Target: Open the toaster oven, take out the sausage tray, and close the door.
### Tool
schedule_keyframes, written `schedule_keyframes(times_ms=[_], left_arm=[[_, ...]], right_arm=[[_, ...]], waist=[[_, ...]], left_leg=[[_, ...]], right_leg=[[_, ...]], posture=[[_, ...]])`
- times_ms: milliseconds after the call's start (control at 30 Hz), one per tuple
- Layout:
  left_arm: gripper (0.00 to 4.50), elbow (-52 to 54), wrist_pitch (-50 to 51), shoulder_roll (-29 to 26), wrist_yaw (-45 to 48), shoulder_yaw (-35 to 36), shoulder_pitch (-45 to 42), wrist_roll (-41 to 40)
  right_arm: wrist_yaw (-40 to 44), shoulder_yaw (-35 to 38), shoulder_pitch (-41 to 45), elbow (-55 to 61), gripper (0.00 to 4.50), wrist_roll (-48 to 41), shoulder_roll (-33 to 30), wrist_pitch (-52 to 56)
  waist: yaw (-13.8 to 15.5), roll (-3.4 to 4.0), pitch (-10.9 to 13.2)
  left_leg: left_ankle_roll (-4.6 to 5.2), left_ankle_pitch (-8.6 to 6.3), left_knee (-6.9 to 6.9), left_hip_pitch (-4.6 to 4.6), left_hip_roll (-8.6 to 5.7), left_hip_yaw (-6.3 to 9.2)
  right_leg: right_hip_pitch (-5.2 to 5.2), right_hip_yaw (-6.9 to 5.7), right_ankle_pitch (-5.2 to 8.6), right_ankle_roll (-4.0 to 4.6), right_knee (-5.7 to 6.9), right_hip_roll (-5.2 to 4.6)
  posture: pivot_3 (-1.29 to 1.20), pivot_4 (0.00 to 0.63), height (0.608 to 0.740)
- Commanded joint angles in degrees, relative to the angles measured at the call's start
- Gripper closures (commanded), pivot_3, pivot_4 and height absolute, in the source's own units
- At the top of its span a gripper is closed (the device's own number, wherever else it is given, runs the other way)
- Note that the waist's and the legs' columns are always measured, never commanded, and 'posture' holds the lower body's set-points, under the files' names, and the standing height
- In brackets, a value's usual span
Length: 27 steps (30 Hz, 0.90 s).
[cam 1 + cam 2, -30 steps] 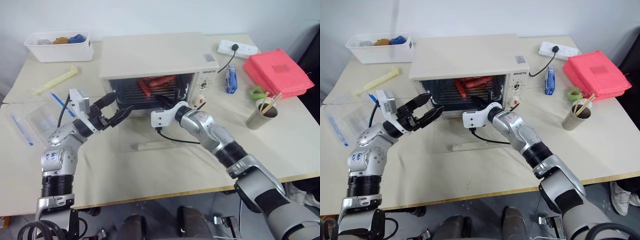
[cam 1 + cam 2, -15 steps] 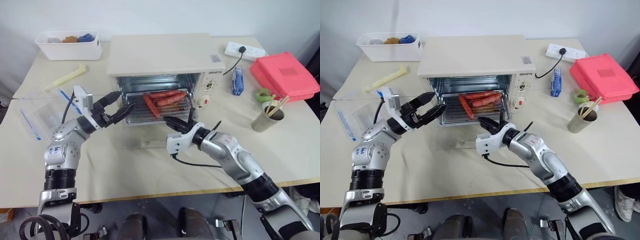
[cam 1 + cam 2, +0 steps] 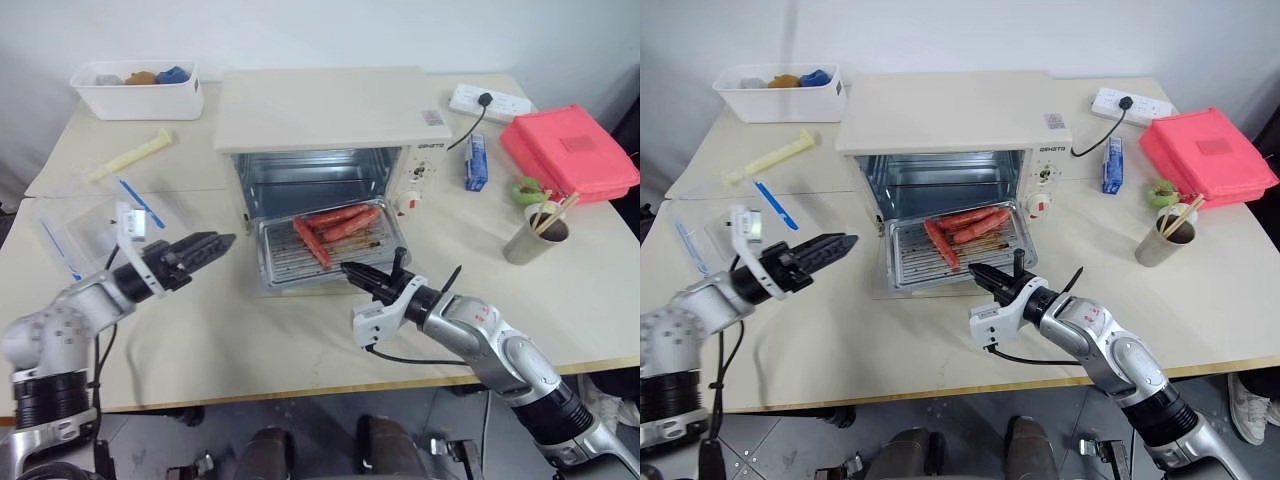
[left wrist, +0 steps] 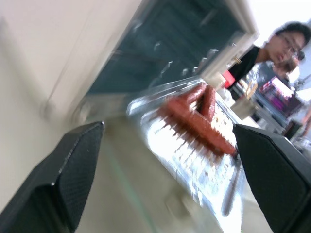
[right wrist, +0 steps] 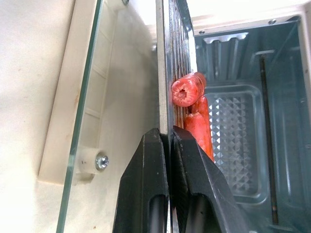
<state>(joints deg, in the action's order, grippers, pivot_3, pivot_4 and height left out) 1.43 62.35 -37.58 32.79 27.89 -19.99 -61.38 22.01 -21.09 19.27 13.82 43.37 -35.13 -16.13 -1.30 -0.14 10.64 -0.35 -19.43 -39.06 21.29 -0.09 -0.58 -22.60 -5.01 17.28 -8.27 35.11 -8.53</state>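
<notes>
The right gripper (image 3: pixel 985 276), pinching the sausage tray (image 3: pixel 952 248) by its near rim, has drawn it out over the lowered door (image 5: pixel 80 104) (nearly clear of the toaster oven (image 3: pixel 952 112)); the left gripper (image 3: pixel 825 249), spread wide, has backed off leftward.

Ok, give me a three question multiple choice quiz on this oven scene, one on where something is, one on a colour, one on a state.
1. Where is the sausage tray?
A. Pulled out over the lowered door
B. On top of the toaster oven
C. Beside the metal cup

2. What colour is the lidded box at the table's far right?
A. Blue
B. Red
C. Green

3. How do the right gripper's jaws stand?
A. Wide open, holding nothing
B. Shut on the tray's front edge
C. Shut on a sausage

Answers: 1 A, the tray sticks out of the toaster oven above the flat glass door. 2 B, the box is plainly red. 3 B, the right wrist view shows the jaws pinching the tray rim.
</notes>
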Motion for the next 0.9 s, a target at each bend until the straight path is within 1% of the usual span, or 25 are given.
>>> schedule_keyframes(times_ms=[33, 100, 267, 400, 433, 533, 633, 667, 767, 800, 900], left_arm=[[0.0, 1.57, 9.79, -1.06, -6.26, 3.93, -0.54, -10.17], [0.0, 2.17, 13.64, -1.57, -9.1, 4.26, 0.19, -13.56], [0.0, 3.97, 17.09, 0.82, -17.59, 2.92, 1.92, -22.63], [0.0, 5.37, 14.99, 2.54, -23.26, 1.97, 4.37, -29.34], [0.0, 5.06, 13.85, 3.03, -25.62, 1.45, 4.84, -32.22], [0.56, 5.45, 10.98, 3.58, -29.95, -0.49, 5.72, -37.66], [1.52, 5.99, 8.05, 2.92, -32.8, -2.42, 6.56, -42.45], [1.78, 6.01, 6.3, 3.09, -34.81, -3.25, 6.99, -45.23], [2.77, 6.64, 2.02, 3.48, -39.94, -5.88, 8.64, -50.73], [2.99, 7.16, 1.19, 3.69, -40.65, -6.46, 9.17, -51.3], [3.94, 8.65, -0.26, 3.53, -42.29, -7.71, 11.6, -51.62]], right_arm=[[-1.24, 2.06, 0.74, 2.53, 4.47, -1.33, -0.23, -2.73], [-1.28, 2.12, 1.7, 1.85, 4.47, -1.87, -0.01, -4.2], [-1.47, 1.58, 5.41, -0.41, 4.47, -2.94, 1.14, -7.67], [-0.34, 0.96, 7.13, -1.7, 4.47, -4.2, 1.85, -9.26], [-0.04, 0.69, 7.49, -2.09, 4.47, -4.41, 1.82, -9.95], [0.62, 0.4, 8.09, -2.97, 4.5, -5.22, 1.8, -11.46], [1.11, 0.38, 8.44, -3.55, 4.5, -5.61, 1.75, -12.24], [1.06, 0.4, 8.65, -3.74, 4.5, -5.7, 1.69, -12.77], [1.61, 0.1, 9.03, -4.35, 4.5, -6.75, 1.67, -13.86], [2.05, -0.04, 9.02, -4.5, 4.5, -7.34, 1.67, -13.94], [2.43, 0.42, 8.84, -4.58, 4.5, -8.05, 1.39, -14.12]], waist=[[0.18, -0.01, 0.0], [0.18, -0.01, 0.01], [-0.23, -0.01, 0.0], [-0.26, -0.02, 0.0], [-0.25, -0.02, 0.0], [-0.15, -0.02, 0.0], [-0.13, -0.02, 0.0], [-0.16, -0.02, 0.0], [-0.18, -0.02, 0.0], [-0.18, -0.02, 0.0], [-0.18, -0.02, 0.0]], left_leg=[[0.0, 0.0, -0.01, -0.02, 0.0, 0.03], [0.0, 0.0, -0.01, -0.03, -0.04, 0.04], [-0.02, 0.0, 0.01, -0.08, -0.03, 0.04], [-0.05, -0.01, 0.04, -0.13, -0.02, 0.04], [-0.05, -0.01, 0.04, -0.12, -0.02, 0.04], [-0.05, -0.01, 0.02, -0.12, -0.03, 0.02], [-0.04, -0.01, -0.01, -0.12, -0.05, 0.01], [-0.05, -0.01, 0.0, -0.12, -0.05, 0.0], [-0.05, -0.01, 0.0, -0.14, -0.04, -0.01], [-0.05, -0.01, 0.0, -0.14, -0.04, -0.01], [-0.05, -0.01, 0.01, -0.14, -0.04, -0.03]], right_leg=[[0.05, 0.01, 0.0, 0.0, -0.02, -0.01], [0.06, 0.02, 0.0, 0.0, -0.02, -0.01], [0.05, 0.05, 0.0, 0.0, 0.0, 0.0], [0.05, 0.06, 0.0, 0.0, 0.03, 0.02], [0.05, 0.06, 0.0, 0.0, 0.02, 0.02], [0.05, 0.1, 0.0, 0.0, 0.01, 0.01], [0.06, 0.14, 0.0, 0.0, 0.0, 0.01], [0.06, 0.15, 0.0, 0.0, 0.0, 0.01], [0.06, 0.17, 0.0, 0.0, 0.0, 0.02], [0.06, 0.18, 0.0, 0.0, 0.0, 0.02], [0.06, 0.18, 0.0, 0.01, -0.01, 0.02]], posture=[[0.0, 0.15, 0.74], [0.0, 0.15, 0.74], [0.0, 0.15, 0.74], [0.0, 0.15, 0.74], [0.0, 0.15, 0.74], [0.0, 0.15, 0.74], [0.0, 0.15, 0.74], [0.0, 0.15, 0.74], [0.0, 0.15, 0.74], [0.0, 0.15, 0.74], [0.0, 0.15, 0.74]])
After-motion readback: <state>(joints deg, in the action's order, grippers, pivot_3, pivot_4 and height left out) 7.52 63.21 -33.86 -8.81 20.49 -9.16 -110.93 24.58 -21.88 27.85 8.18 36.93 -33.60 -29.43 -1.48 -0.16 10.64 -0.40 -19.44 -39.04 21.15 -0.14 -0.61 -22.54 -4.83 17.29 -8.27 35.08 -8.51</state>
